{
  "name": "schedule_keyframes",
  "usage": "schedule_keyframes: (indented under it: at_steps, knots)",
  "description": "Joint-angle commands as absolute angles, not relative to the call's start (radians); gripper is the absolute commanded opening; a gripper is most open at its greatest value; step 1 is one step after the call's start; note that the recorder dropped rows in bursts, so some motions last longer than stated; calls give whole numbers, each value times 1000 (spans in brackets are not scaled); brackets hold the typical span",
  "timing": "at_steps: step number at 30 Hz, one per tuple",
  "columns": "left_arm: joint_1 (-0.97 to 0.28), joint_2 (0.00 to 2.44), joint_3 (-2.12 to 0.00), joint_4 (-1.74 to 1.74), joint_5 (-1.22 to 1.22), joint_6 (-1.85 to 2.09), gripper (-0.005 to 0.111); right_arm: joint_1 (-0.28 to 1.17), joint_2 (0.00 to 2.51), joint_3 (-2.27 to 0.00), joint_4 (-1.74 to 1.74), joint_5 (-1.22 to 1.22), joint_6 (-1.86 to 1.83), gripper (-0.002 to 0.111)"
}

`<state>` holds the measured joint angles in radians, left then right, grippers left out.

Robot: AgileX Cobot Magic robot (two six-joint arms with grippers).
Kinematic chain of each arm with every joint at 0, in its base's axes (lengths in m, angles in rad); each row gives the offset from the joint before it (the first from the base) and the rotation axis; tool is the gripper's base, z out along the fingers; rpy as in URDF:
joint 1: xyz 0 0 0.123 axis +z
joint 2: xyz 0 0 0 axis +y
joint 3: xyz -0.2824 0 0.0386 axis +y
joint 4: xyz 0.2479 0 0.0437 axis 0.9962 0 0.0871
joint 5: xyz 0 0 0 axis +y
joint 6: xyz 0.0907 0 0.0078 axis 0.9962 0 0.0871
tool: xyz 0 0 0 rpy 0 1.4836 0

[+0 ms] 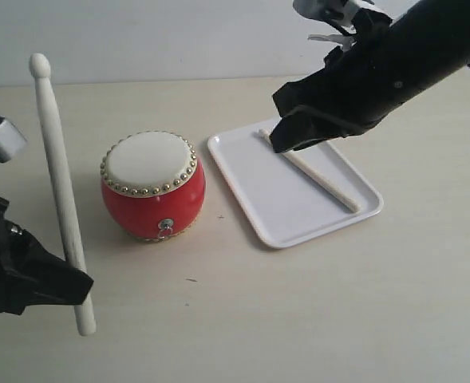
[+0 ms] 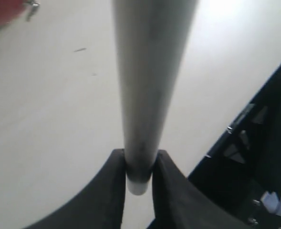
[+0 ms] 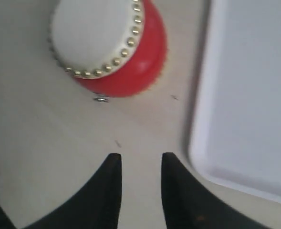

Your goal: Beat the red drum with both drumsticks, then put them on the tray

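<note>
One stick (image 1: 322, 182) in tray (image 1: 278, 203); right claw (image 3: 140, 160) parted, empty. Left claw (image 2: 139, 162) clamps second stick (image 1: 59, 183); you carry it away from tray, drum's (image 1: 151, 191) 9 o'clock.

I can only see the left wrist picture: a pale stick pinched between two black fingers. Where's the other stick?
Observer: The other drumstick lies diagonally on the white tray.
Operator: Is the other claw holding anything?
Observer: No. The right gripper is empty, its jaws apart.
Operator: And where's the drum?
Observer: The red drum stands upright between the held drumstick and the tray, touching neither.
</note>
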<state>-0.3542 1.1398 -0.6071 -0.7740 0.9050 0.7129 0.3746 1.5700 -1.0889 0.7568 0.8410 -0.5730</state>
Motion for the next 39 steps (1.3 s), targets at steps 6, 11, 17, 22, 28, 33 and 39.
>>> schedule_keyframes:
  at_steps: [6,11,17,22,28,33,39]
  knots:
    - [-361,1336,-605,-1098,1052,990,0,373,1550,-962,1331,989,-1152,39]
    - [-361,1383,-605,-1210,1077,1095,0,401,1550,-962,1376,1031,-1185,49]
    - [-361,1427,-605,-1290,1071,1178,0,509,1550,-962,1377,1003,-1232,52]
    - [-361,1446,-605,-1298,1071,1196,0,568,1558,-962,1385,952,-1246,53]
    - [-361,1445,-605,-1298,1071,1205,0,618,1602,-962,1444,941,-1255,53]
    - [-361,1445,-605,-1298,1071,1219,0,652,1633,-962,1484,909,-1255,53]
    - [-361,1445,-605,-1298,1076,1223,0,652,1651,-962,1525,878,-1255,53]
